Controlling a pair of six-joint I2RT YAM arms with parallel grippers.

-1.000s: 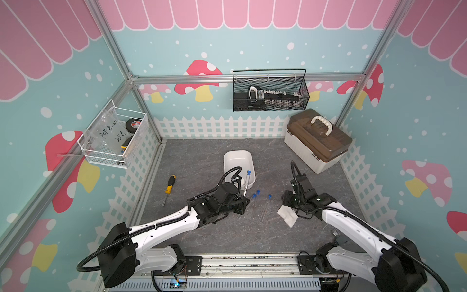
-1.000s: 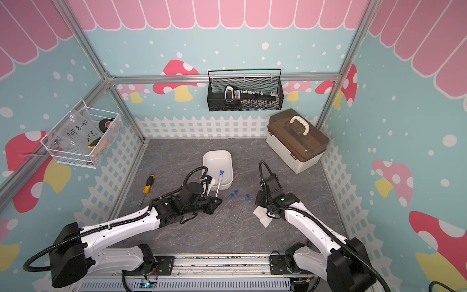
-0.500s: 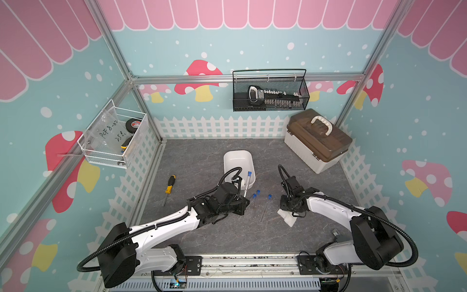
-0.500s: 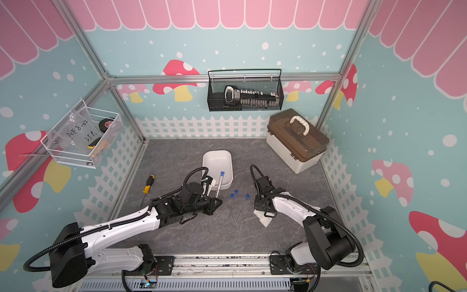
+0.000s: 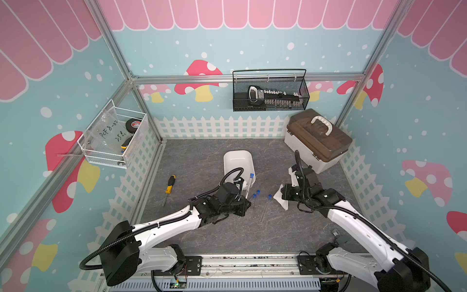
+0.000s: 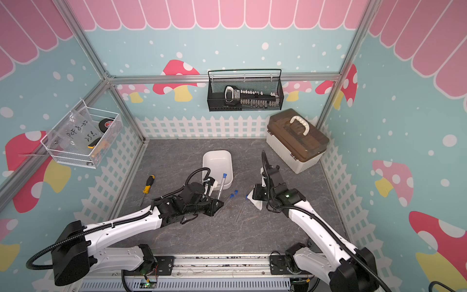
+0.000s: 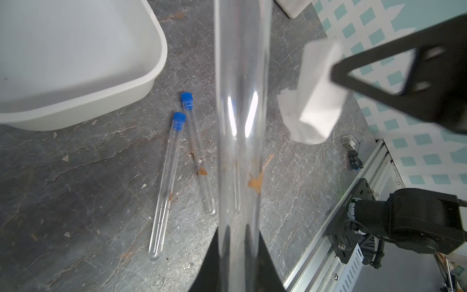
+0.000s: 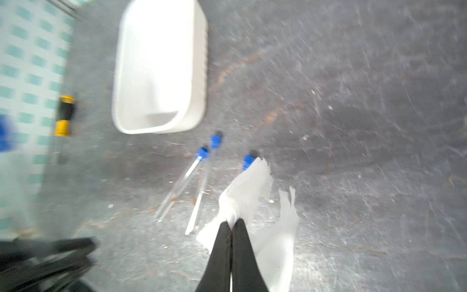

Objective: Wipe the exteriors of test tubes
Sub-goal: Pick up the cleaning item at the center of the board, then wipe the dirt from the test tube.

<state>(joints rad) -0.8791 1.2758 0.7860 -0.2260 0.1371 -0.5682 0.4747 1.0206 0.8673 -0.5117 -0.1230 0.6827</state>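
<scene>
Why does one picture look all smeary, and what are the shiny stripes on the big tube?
Right wrist view: smeared all over by motion, the white tray washed out bright. Left wrist view: the held test tube sits close, soft, with glare streaks; the tissue is fuzzy too; the test tubes on the floor are sharp. Both top views: crisp, evenly lit.

Two high, two close.
Your twin top views look down from the front, far off, over the whole floor to the back wall; both wrist cameras look down from close by, and all four share the white tray and the lying test tubes.
</scene>
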